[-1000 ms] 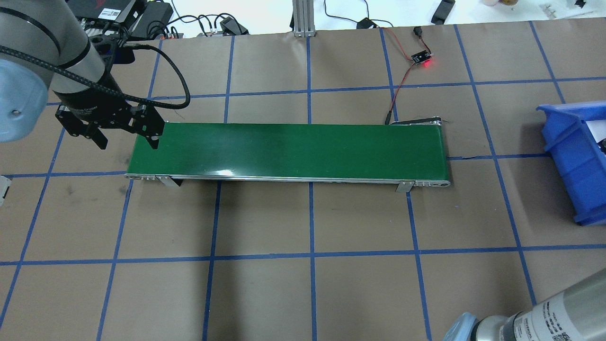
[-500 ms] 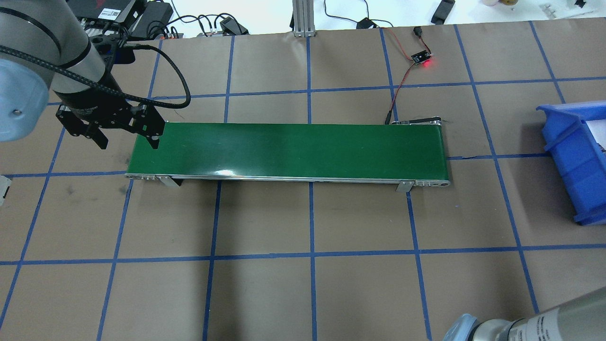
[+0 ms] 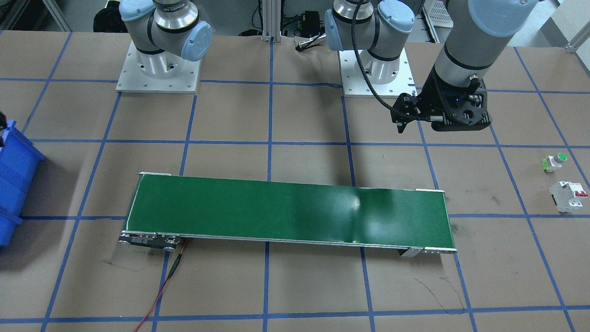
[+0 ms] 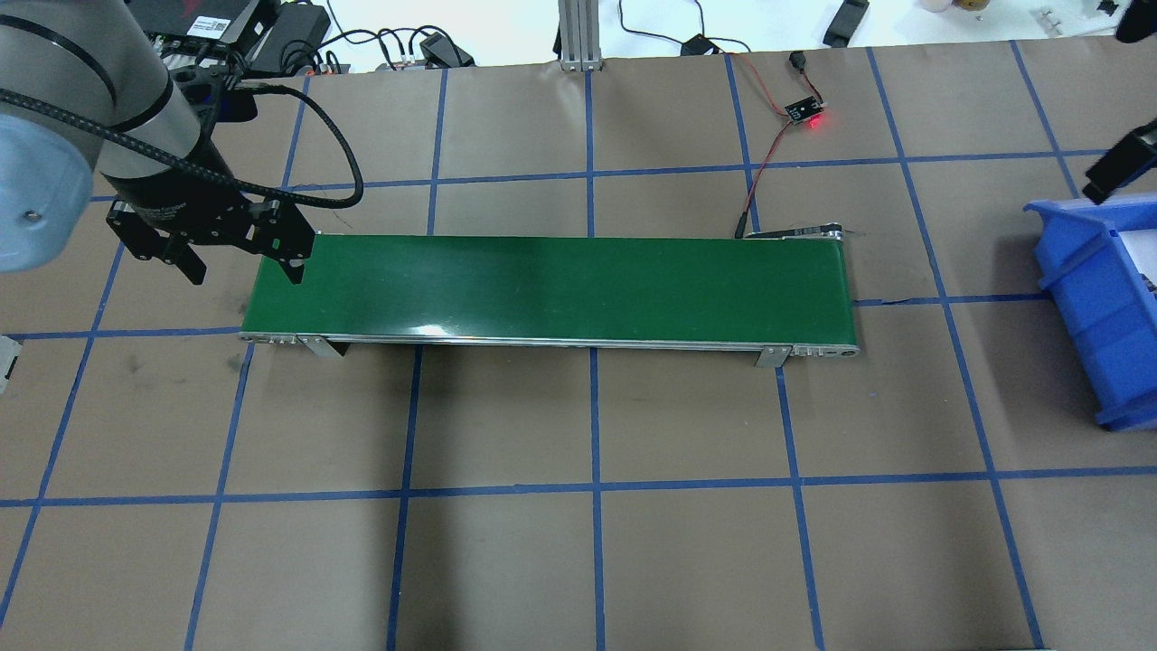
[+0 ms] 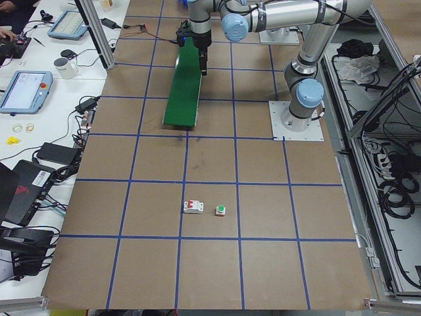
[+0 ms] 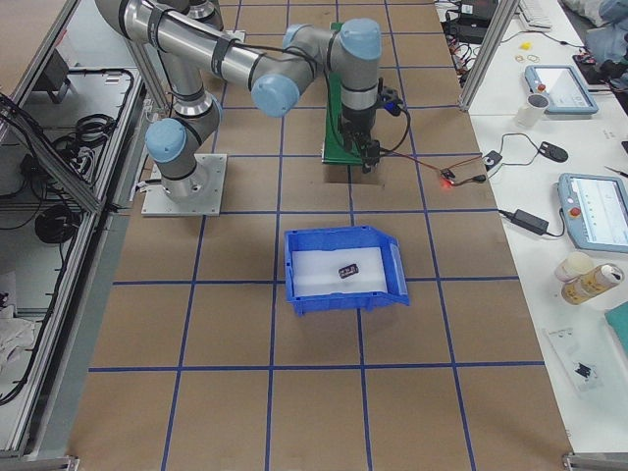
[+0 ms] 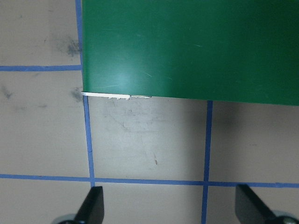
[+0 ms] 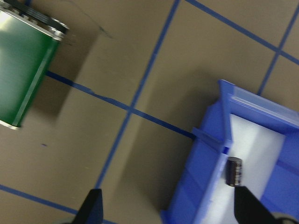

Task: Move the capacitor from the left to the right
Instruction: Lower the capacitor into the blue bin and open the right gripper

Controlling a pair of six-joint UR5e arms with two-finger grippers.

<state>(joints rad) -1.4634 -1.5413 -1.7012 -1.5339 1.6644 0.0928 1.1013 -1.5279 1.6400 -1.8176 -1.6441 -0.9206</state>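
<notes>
The capacitor (image 8: 233,171) is a small dark cylinder lying on the white floor of the blue bin (image 8: 205,186). It also shows in the exterior right view (image 6: 348,270). My right gripper (image 8: 170,212) is open and empty, high above the bin's edge on the conveyor side. My left gripper (image 4: 244,271) is open and empty, hovering over the left end of the green conveyor belt (image 4: 551,285). The left wrist view shows its wide-apart fingertips (image 7: 93,205) over bare table beside the belt (image 7: 187,46).
A green-capped push button (image 3: 555,161) and a white breaker with red switches (image 3: 569,196) stand on the table beyond the belt's left end. A small board with a red light (image 4: 804,110) and its wires lie behind the belt. The bin (image 4: 1085,298) sits at the right edge.
The right arm has left the bottom right corner of the overhead view, and dark parts now show at the right edge above the bin. The left gripper has hardly moved.
</notes>
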